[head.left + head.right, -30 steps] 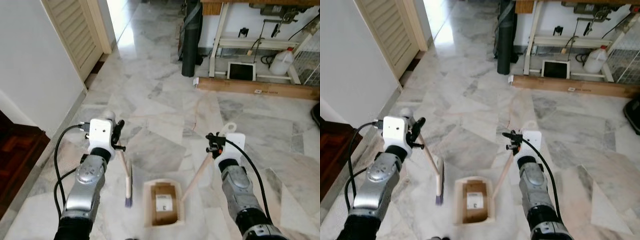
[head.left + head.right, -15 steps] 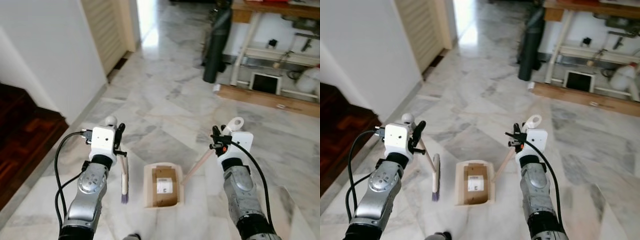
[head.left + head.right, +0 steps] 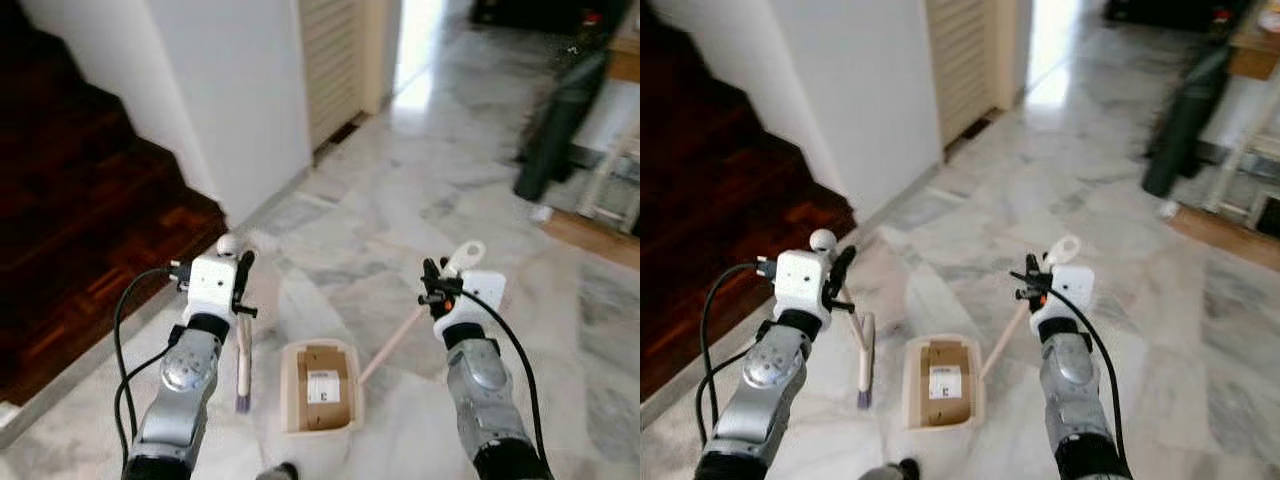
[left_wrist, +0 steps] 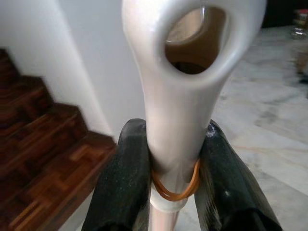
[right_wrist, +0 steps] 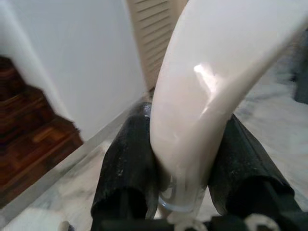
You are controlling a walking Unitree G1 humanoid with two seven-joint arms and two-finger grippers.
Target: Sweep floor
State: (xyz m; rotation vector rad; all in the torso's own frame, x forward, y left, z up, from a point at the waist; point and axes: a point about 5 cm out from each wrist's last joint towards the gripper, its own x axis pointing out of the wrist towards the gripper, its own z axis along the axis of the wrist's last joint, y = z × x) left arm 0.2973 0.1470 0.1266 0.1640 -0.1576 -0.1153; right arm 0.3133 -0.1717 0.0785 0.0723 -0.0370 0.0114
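Marble floor [image 3: 420, 220] runs ahead, dark wooden stairs [image 3: 90, 210] beyond the left gripper [image 3: 236, 290]. The step looks like carrying tools to a spot; next, lowering both to the floor. Below and inboard of the right gripper [image 3: 432, 290], clamped on its handle, hangs the dustpan [image 3: 318, 385], handle slanting up toward it. The left gripper, clamped on the broom [image 3: 242, 350], holds it near-vertical, bristles down beneath it.

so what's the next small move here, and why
Probably keep turning left toward the stairs, with the brush and dustpan still held as they are. Both pincers are shut on their handles, the right pincer holds the dustpan low with its mouth toward the robot, and the brush hangs just left of it.
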